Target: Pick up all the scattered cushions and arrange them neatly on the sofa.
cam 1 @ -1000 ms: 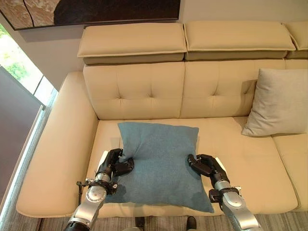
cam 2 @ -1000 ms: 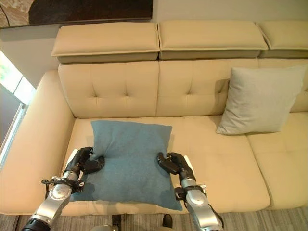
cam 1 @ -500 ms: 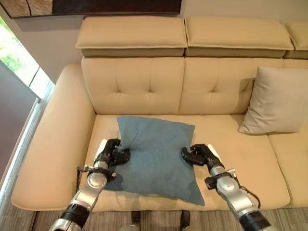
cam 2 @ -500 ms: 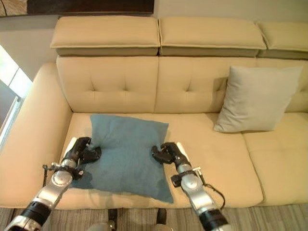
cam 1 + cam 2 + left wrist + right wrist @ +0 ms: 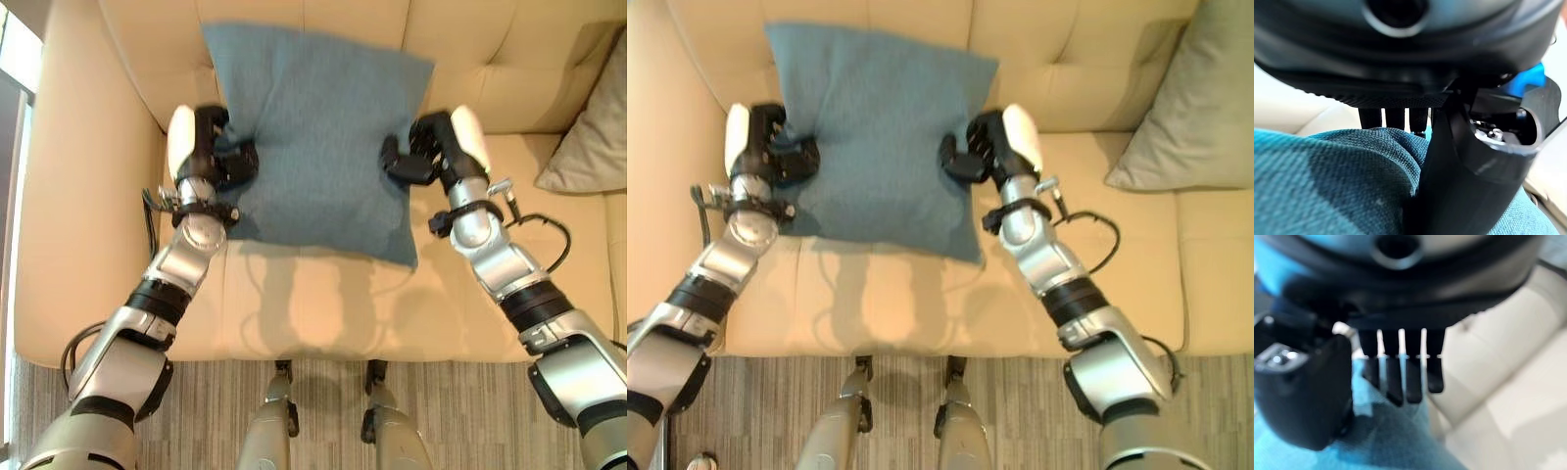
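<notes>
A blue cushion is held up against the beige sofa's backrest, its lower corner hanging over the seat. My left hand pinches the cushion's left edge, thumb pressed into the blue cloth. My right hand grips the right edge, with fingers and thumb in front of the cloth. A light grey cushion leans on the backrest at the far right.
The sofa's left armrest runs beside my left arm. The seat below the blue cushion is bare. A striped carpet lies in front of the sofa.
Both hands have carried the blue cushion back against the backrest. The camera has tilted down and moved closer to the sofa.
</notes>
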You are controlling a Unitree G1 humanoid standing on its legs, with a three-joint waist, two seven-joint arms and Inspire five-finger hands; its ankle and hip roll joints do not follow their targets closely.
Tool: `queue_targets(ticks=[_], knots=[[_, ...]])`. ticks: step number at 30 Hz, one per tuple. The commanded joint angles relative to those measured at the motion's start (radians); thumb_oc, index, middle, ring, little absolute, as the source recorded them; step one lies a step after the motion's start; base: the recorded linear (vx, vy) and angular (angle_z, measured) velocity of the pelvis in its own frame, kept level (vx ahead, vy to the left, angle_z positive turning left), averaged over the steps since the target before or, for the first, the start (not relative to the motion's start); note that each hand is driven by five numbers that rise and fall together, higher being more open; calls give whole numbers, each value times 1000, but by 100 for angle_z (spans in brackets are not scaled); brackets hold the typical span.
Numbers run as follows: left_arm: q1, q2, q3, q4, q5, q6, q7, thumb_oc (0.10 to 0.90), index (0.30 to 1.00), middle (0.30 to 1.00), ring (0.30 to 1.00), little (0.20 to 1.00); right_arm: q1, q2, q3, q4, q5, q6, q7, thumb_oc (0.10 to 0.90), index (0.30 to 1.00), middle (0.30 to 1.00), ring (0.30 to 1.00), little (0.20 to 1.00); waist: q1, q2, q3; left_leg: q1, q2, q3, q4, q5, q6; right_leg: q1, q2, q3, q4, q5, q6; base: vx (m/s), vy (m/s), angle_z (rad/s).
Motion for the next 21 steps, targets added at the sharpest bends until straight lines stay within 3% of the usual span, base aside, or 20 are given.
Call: queue_targets(ticks=[1,2,8,11,16,21], knots=[[-173,76,-9,-69,83,-133,136,400,300,300,300,300,-258,-26,-64,-157,-147,-102,-211,400,300,300,300,300,-4,-32,-80,-12,21,-30,72,-131,-53,-97,-49,61,165,-116,40,40,-5,2],[-184,86,-2,-86,115,-141,172,400,300,300,300,300,-274,-55,-60,-177,-230,-89,-259,400,300,300,300,300,-6,-33,-83,-14,22,-29,55,-124,-57,-104,-48,62,159,-115,42,39,-5,1],[-202,59,54,-145,100,-160,266,400,300,300,300,300,-321,-98,-75,-194,-340,-39,-369,400,300,300,300,300,-10,-34,-85,-39,18,-24,19,-99,-65,-137,-47,66,135,-92,49,15,-3,-9],[-200,52,66,-143,169,-146,354,400,300,300,300,300,-326,-121,-65,-182,-418,-17,-447,400,300,300,300,300,-9,-35,-81,-60,19,-23,8,-88,-71,-158,-48,66,120,-81,53,19,-15,44],[-183,26,66,-141,166,-154,386,400,300,300,300,300,-304,-106,-68,-172,-449,-1,-493,400,300,300,300,300,-13,-31,-79,-86,17,-24,3,-81,-73,-177,-49,68,102,-68,57,6,-1,-6],[-171,21,42,-112,190,-132,380,400,300,300,300,300,-263,-71,-75,-151,-387,-28,-480,400,300,300,300,300,-13,-31,-79,-96,15,-29,0,-80,-74,-181,-49,65,91,-64,57,7,-1,4]])
